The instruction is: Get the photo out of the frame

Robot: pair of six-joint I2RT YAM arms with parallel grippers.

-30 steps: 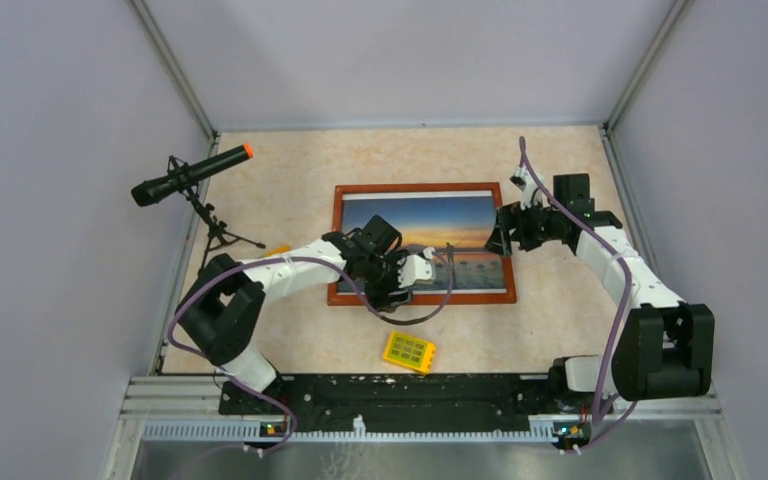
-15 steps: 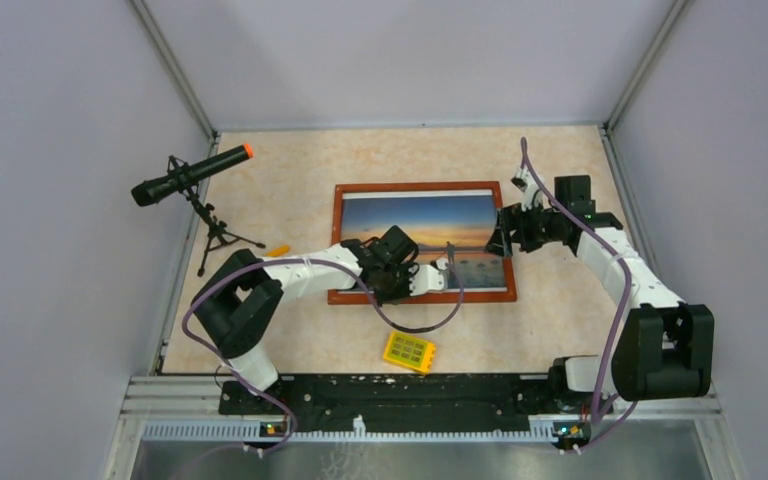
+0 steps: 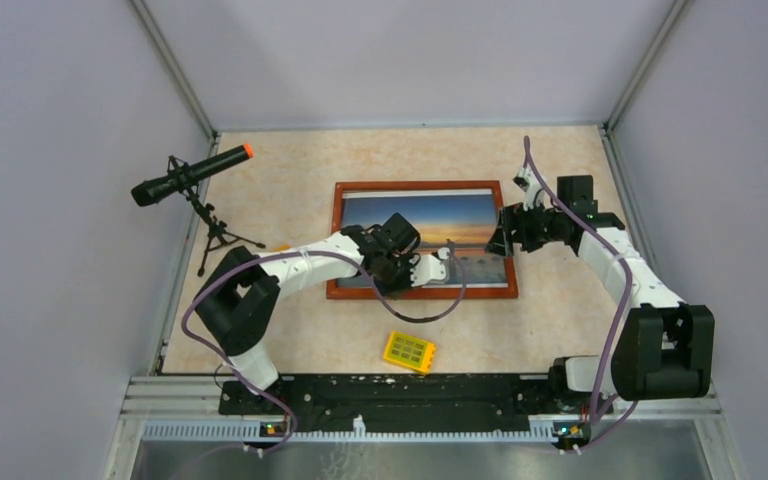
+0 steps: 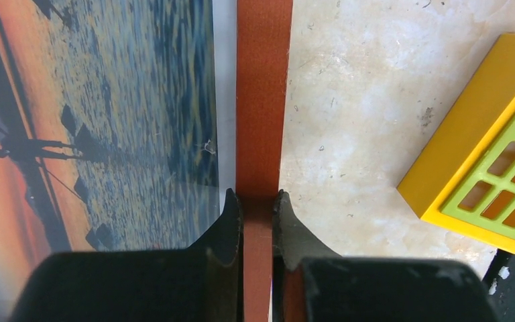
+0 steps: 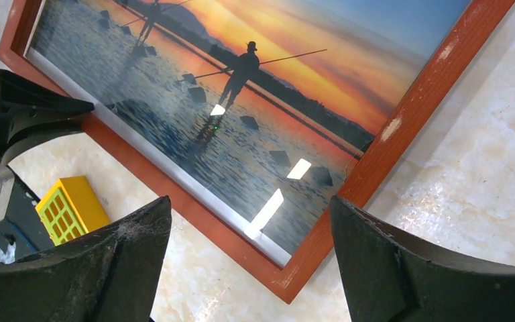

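Photo (image 3: 430, 228) of an orange sunset over blue water sits inside the frame (image 3: 418, 187), face up, with a thin white margin between the print and the reddish-brown wood. The frame lies flat on the pale marbled worktop (image 3: 290, 160), in the middle of the top view.

The left end effector (image 4: 257, 198) is at the frame's lower border, a little left of that border's middle in the top view. Its two dark fingers are drawn nearly together, with only a narrow slit between them. In the left wrist view the reddish-brown strip shows through that slit, and the slit is narrower than the strip itself. One fingertip lies toward the photo side, the other toward the bare worktop. Whether the tips press on the wood cannot be told.

The right end effector (image 3: 506, 238) is at the frame's right edge in the top view. Its fingers are spread wide apart, and the right wrist view shows the frame's corner and part of the photo between them, with nothing held.

A yellow block (image 3: 409, 351) with a green grid face lies below the frame in the top view, apart from it. A black telescope (image 3: 188, 175) on a small tripod stands at the left of the worktop.
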